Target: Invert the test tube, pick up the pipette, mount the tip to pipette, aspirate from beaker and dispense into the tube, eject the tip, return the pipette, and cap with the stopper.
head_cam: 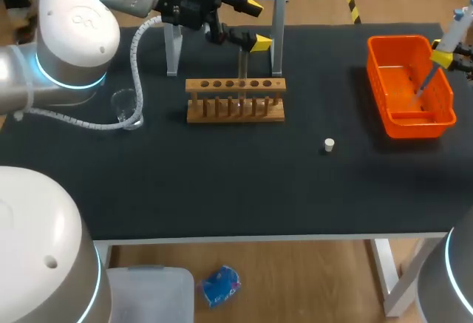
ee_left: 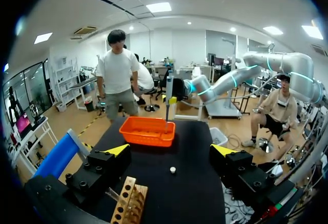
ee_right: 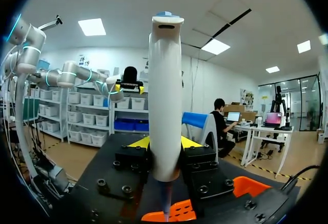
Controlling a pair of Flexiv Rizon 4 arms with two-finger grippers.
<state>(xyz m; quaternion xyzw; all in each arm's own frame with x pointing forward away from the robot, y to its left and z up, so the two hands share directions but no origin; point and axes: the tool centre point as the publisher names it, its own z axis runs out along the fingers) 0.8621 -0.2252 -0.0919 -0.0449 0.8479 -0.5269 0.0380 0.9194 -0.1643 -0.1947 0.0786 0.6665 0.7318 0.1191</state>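
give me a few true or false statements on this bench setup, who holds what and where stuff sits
1. The right gripper is shut on the white pipette. True.
2. The small white stopper lies inside the orange plastic basket. False: it lies on the black table, apart from the basket.
3. The left gripper is clamped on the wooden tube rack. False: its fingers are wide open above the rack.
4. The pipette's lower end hangs over the orange basket. True.
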